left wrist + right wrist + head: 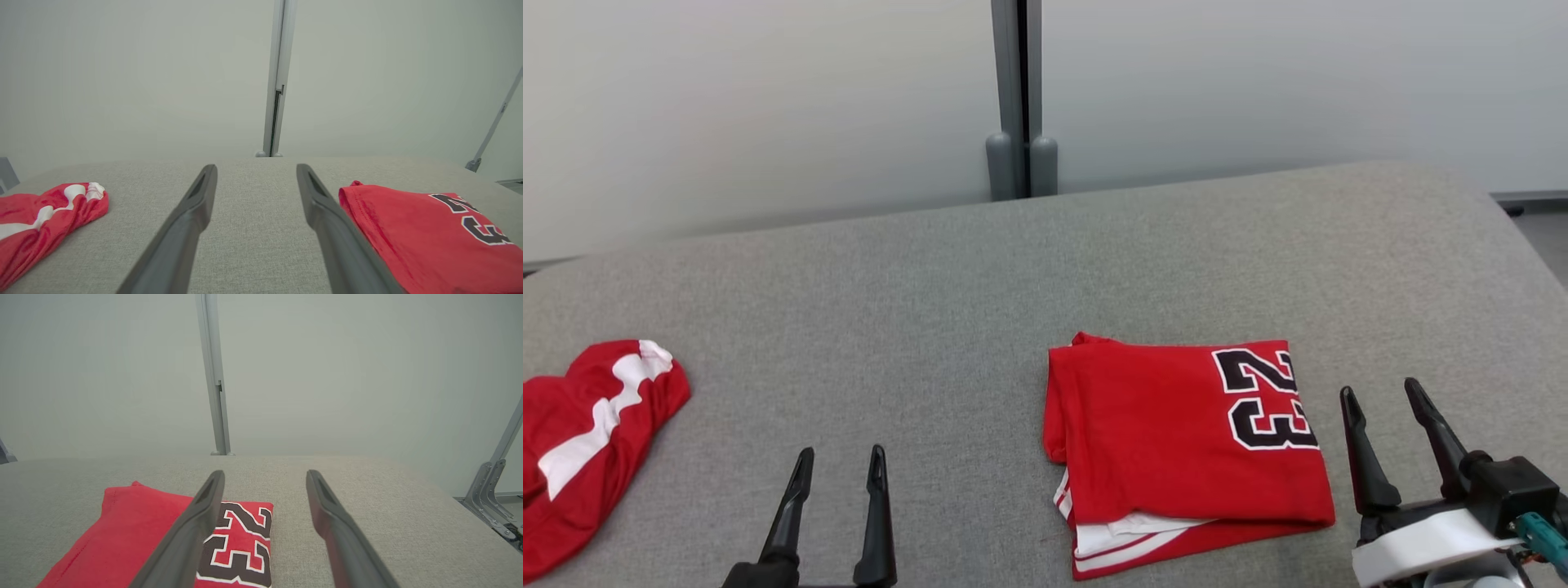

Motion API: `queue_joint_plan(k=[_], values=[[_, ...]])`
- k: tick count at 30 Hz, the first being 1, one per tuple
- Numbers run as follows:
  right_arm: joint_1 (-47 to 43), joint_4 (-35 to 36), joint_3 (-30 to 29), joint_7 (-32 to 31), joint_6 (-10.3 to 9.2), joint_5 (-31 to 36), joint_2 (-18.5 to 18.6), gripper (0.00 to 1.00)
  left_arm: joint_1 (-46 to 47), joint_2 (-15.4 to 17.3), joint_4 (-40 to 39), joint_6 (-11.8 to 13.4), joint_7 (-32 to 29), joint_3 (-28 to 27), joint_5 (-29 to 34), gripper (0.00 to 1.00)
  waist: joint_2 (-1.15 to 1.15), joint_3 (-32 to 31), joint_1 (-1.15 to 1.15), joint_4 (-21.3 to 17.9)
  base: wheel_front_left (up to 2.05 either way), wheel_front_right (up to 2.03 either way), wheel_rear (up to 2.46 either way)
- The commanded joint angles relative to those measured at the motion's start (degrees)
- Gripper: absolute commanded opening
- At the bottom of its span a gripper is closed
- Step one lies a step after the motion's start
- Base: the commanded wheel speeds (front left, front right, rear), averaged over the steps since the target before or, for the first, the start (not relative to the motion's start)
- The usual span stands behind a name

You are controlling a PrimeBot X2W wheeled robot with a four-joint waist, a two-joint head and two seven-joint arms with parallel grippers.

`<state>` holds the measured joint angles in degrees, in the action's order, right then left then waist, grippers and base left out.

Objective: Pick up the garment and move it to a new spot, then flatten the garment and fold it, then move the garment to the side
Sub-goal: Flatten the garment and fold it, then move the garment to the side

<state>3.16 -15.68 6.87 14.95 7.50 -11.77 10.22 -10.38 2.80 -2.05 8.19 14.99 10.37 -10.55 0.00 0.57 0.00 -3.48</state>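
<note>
Lying folded flat, garment (pixel 1176 441), 23 along edge beside right tool (pixel 1379 387)

The premises present as a robotics test bay or laboratory, not a dwelling. A wide work surface (pixel 931 269) padded in plain grey fabric stands against pale, featureless partition panels (pixel 768 98) joined by a grey metal post (pixel 1017 98). An angled metal brace (pixel 490 486), screws at its foot, stands beyond the surface's right end.
</note>
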Motion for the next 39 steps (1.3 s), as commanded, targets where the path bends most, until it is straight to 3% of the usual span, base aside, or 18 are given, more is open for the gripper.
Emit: queue_joint_plan(k=[1,15,29,35,39], values=[[-1.14,0.10,0.23,0.27,-0.03,-0.25,0.03,1.00,-0.59,0.20,-0.25,0.17,0.27,-0.41,0.31,1.00,0.00,-1.19,0.00,-0.43,0.00,0.00,0.00],[-8.74,3.19,3.40,0.31,-0.04,-0.20,-1.26,1.00,-6.66,0.17,-0.16,-1.51,0.27,-1.91,1.77,1.00,0.00,-5.03,0.00,1.20,0.00,0.00,0.00],[-7.31,4.45,2.24,0.31,-0.04,-0.06,-2.41,1.00,-5.76,0.20,-0.23,-0.53,0.27,-1.77,2.68,1.00,0.00,-4.42,0.00,1.68,0.00,0.00,0.00],[0.01,-2.32,5.10,0.30,-0.03,-6.16,-1.13,1.00,-3.49,0.17,0.32,-1.61,0.27,-0.29,3.01,1.00,0.00,-1.28,0.00,1.99,0.00,0.00,0.00],[5.93,-10.04,8.82,0.23,-0.03,-13.09,2.76,1.00,-2.07,0.21,0.83,-2.96,0.27,1.24,3.60,1.00,0.00,0.68,0.00,3.31,0.00,0.00,0.00]])
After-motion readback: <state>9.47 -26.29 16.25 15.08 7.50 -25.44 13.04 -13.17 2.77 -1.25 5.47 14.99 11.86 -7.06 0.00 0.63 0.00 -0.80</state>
